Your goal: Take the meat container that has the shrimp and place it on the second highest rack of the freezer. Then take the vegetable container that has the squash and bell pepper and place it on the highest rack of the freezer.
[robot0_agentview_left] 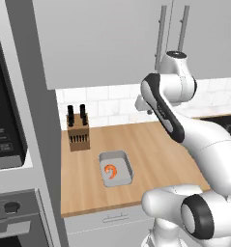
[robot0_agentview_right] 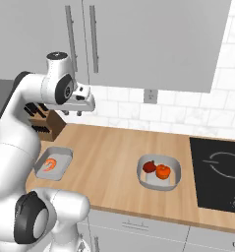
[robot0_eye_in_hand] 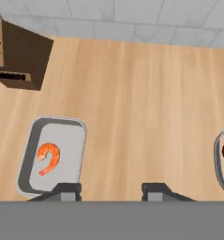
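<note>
Matt light wood counter, dull grey metal-look meat container, glossy white tiled wall.

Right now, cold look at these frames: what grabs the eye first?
The white arm, raised over the wooden counter, its gripper hanging high above the surface with jaws apart. Next, the two grey containers: the shrimp in the rectangular tray near the front edge by the knife block, and the squash beside the bell pepper in the round-cornered container nearer the cooktop.

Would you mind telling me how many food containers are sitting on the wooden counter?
2: the shrimp tray near the knife block, and the vegetable container beside the cooktop.
</note>
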